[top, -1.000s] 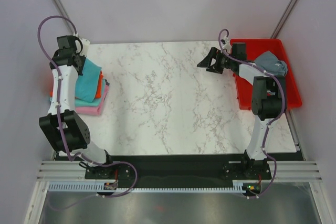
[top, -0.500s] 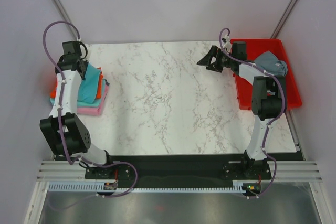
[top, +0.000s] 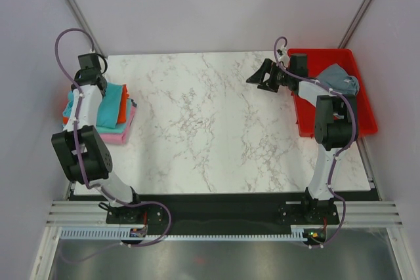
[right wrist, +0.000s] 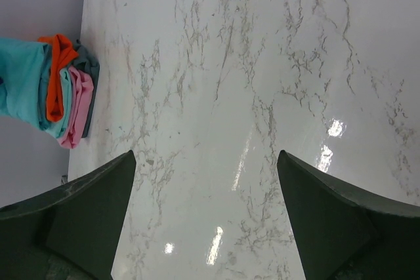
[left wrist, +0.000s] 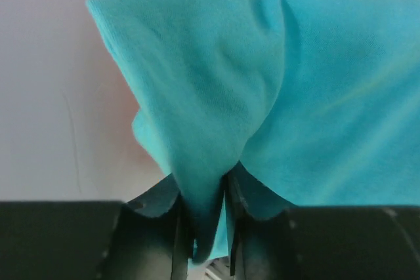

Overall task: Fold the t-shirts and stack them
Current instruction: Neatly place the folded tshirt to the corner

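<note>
**A:** What is at the far left?

**B:** A stack of folded t-shirts sits at the left edge of the surface point(top: 210, 122), toward the far side. The left end effector point(left wrist: 209, 193) is at the stack's far left corner. Its fingers are slightly apart and opening around a fold of the turquoise t-shirt point(left wrist: 315, 96), and the cloth bunches into a ridge and runs down between them.

**A:** Where is that shirt in the stack?

**B:** It is on top. In the right wrist view the orange-red t-shirt point(right wrist: 59, 73) is directly under it, and the pink t-shirt point(right wrist: 77, 109) is lower down. The teal t-shirt point(right wrist: 90, 70) shows as a dark edge on the side of the stack facing the middle of the surface. I cannot tell the exact order of the lowest layers.

**A:** And the middle?

**B:** Only the marble top shows there, with light glare on it.

**A:** What about the right side?

**B:** The right end effector point(top: 260, 75) is above the far right part of the surface, just left of the red tray point(top: 367, 122). Its fingers are spread wide and hold nothing. Its wrist camera looks across the surface toward the stack.

**A:** Is anything in the tray?

**B:** The slate grey t-shirt point(top: 338, 80) lies crumpled in the tray's far half. It is well apart from the stack, and the right arm's forearm crosses in front of it.
</note>
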### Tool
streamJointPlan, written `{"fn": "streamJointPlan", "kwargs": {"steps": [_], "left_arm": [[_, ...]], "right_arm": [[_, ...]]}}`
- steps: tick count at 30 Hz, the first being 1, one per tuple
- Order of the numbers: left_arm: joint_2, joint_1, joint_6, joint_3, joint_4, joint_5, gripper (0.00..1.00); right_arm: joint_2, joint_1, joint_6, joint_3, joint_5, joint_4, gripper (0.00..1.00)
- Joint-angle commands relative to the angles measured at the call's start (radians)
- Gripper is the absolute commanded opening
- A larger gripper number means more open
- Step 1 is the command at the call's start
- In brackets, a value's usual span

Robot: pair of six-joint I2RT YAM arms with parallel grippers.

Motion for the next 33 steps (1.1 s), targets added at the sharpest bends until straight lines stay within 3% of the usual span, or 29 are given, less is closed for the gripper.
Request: {"fn": "streamJointPlan", "kwargs": {"steps": [1,3,4,11,16,20,24,29,33], "left_arm": [[0.036,0.006,0.033,0.021,0.081,-0.07,0.32],[0.05,0.006,0.036,0.025,0.11,-0.116,0.75],[0.053,0.006,0.018,0.028,0.122,-0.134,0.88],[-0.032,-0.013,-0.065,0.015,0.11,-0.159,0.96],[-0.143,-0.095,-0.157,0.015,0.012,-0.1,0.99],[-0.216,-0.145,-0.288,0.043,-0.093,0.136,0.99],[-0.316,-0.196,-0.363,-0.009,-0.042,0.518,0.99],[-0.387,-0.299,-0.377,-0.118,0.01,0.554,0.99],[-0.436,-0.345,-0.377,-0.111,0.01,0.554,0.99]], "right_arm": [[-0.038,-0.005,-0.005,0.0,-0.002,0.039,0.98],[-0.034,-0.007,-0.002,0.003,-0.001,0.039,0.98],[-0.032,-0.007,0.0,0.005,-0.001,0.039,0.98],[-0.054,-0.007,-0.014,-0.001,0.002,0.036,0.98],[-0.1,-0.007,-0.083,0.003,0.047,0.023,0.98],[-0.138,-0.005,-0.114,0.019,0.129,0.029,0.98],[-0.21,-0.001,-0.155,-0.004,0.276,0.062,0.98],[-0.369,-0.001,-0.273,-0.095,0.43,0.063,0.98],[-0.507,0.004,-0.391,-0.138,0.501,0.019,0.98]]}}
